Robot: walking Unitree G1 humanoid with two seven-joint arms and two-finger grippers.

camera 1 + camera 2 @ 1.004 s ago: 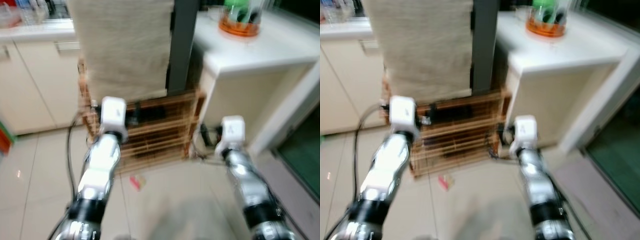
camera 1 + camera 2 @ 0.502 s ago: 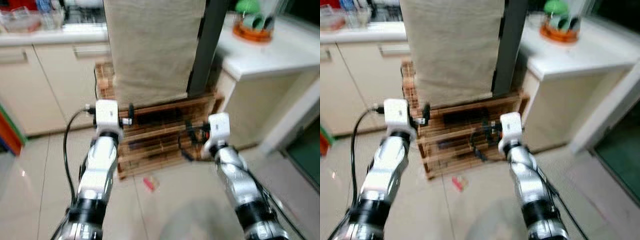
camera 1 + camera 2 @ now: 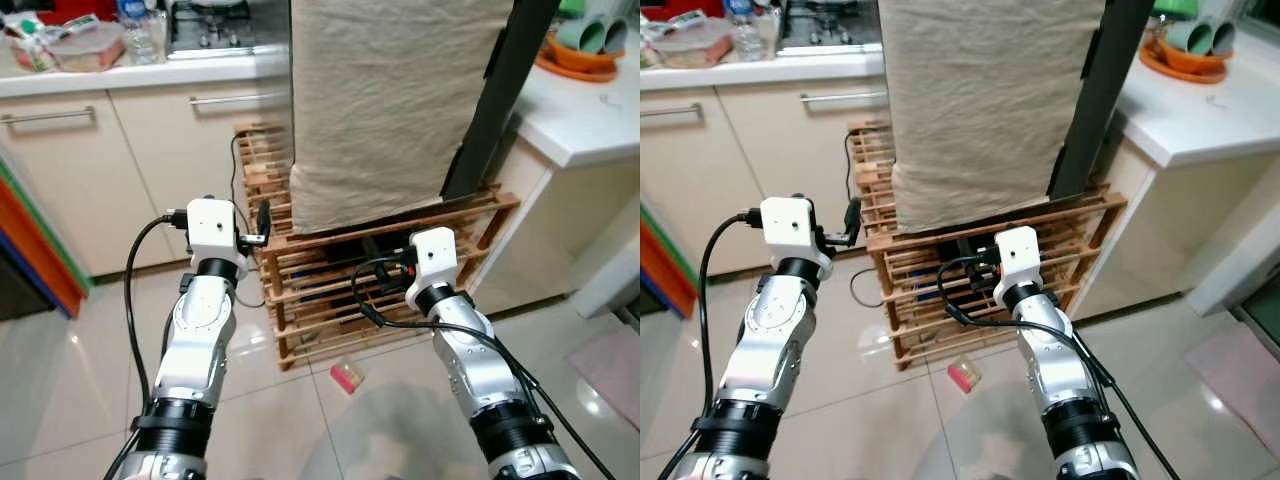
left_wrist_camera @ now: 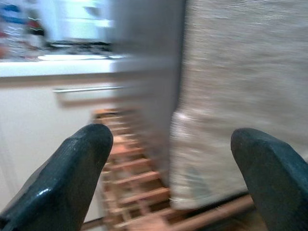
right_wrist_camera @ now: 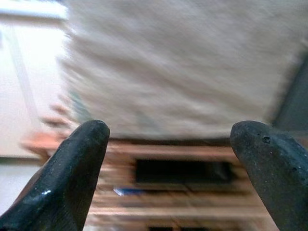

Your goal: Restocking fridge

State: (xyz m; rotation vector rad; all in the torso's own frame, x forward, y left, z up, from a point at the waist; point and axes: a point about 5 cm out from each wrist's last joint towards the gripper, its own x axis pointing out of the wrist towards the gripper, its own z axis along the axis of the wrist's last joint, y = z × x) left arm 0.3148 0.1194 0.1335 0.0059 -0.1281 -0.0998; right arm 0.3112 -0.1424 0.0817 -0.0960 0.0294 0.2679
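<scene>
A pale glossy tiled floor (image 3: 70, 380) runs up to a row of cream kitchen cabinets (image 3: 130, 160) topped by a white counter (image 3: 130, 72), on which stand food containers (image 3: 85, 45), bottles and a gas hob (image 3: 215, 20). In the middle rises a tall body draped in beige cloth (image 3: 390, 100) with a dark edge (image 3: 495, 100) on its right side; whether this is the fridge cannot be told. It stands on a slatted wooden rack (image 3: 330, 290). To the right is a white counter (image 3: 590, 110) bearing an orange tray with green cups (image 3: 590, 45). A small pink packet (image 3: 347, 377) lies on the tiles just before the rack. The left gripper (image 4: 168, 178) and right gripper (image 5: 168, 173) both hang in the air facing the cloth and rack, fingers spread wide and holding nothing.
</scene>
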